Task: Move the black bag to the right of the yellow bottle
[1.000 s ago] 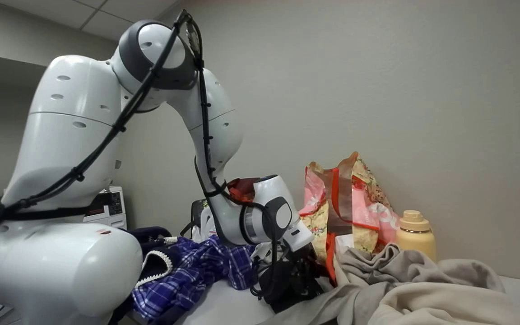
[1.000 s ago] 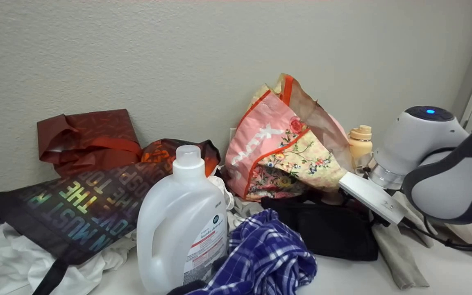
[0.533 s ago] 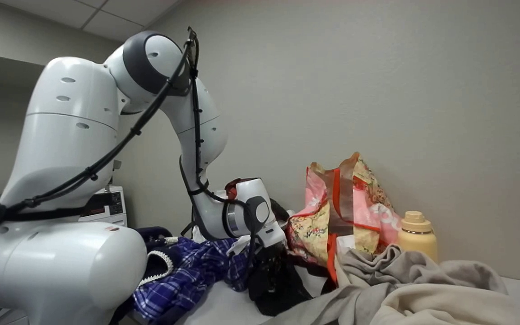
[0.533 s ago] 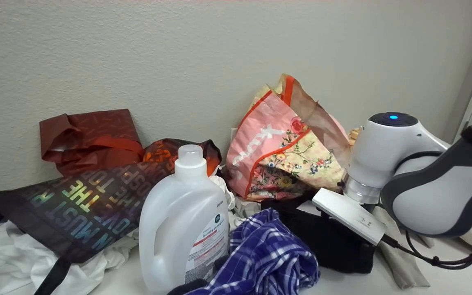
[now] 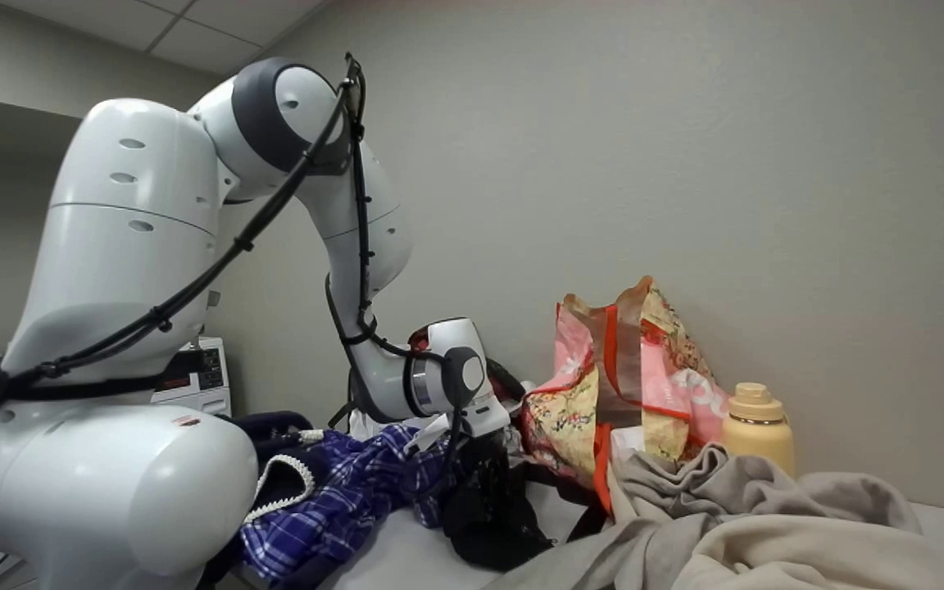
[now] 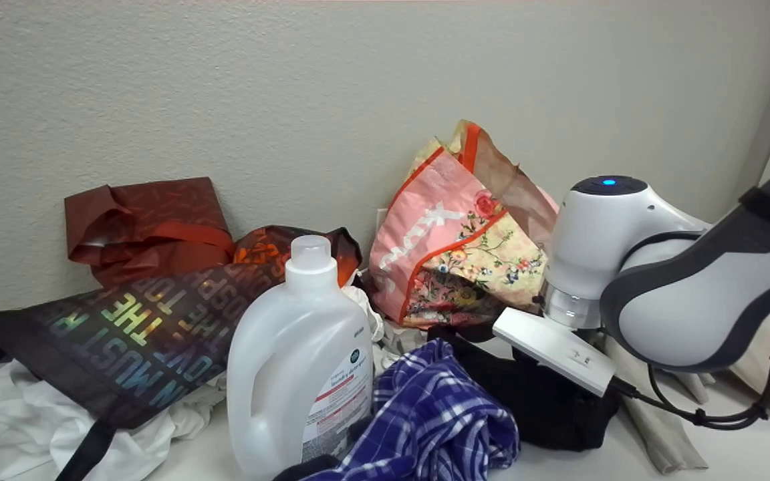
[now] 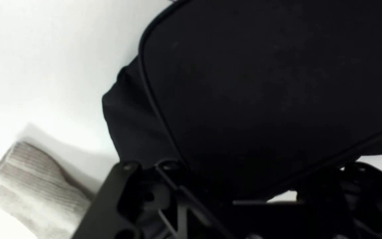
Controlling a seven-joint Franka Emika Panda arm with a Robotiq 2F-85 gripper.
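The limp black bag (image 5: pixel 492 533) lies on the white table in front of the floral bag. It also shows in an exterior view (image 6: pixel 559 421), partly behind the plaid cloth, and fills much of the wrist view (image 7: pixel 270 83). Its strap (image 5: pixel 587 520) trails to the right. The yellow bottle (image 5: pixel 757 438) stands by the wall, right of the floral bag; the arm hides it in an exterior view. My gripper (image 7: pixel 244 186) points down at the bag's near corner. Its jaws are about half open and closing, but the dark fingertips blend with the black fabric, so any hold is hidden.
The floral bag (image 5: pixel 660 385) stands between the black bag and the bottle. Grey-beige cloth (image 5: pixel 816 545) lies in front of the bottle. Blue plaid cloth (image 6: pixel 432 414), a detergent jug (image 6: pixel 278 387), a black printed bag (image 6: pixel 124 347) and a dark red bag (image 6: pixel 151 234) are also there.
The arm has moved leftward in both exterior views, away from the bottle, and slowed. The black bag has shifted slightly the same way and looks more bunched; more table shows beside it.
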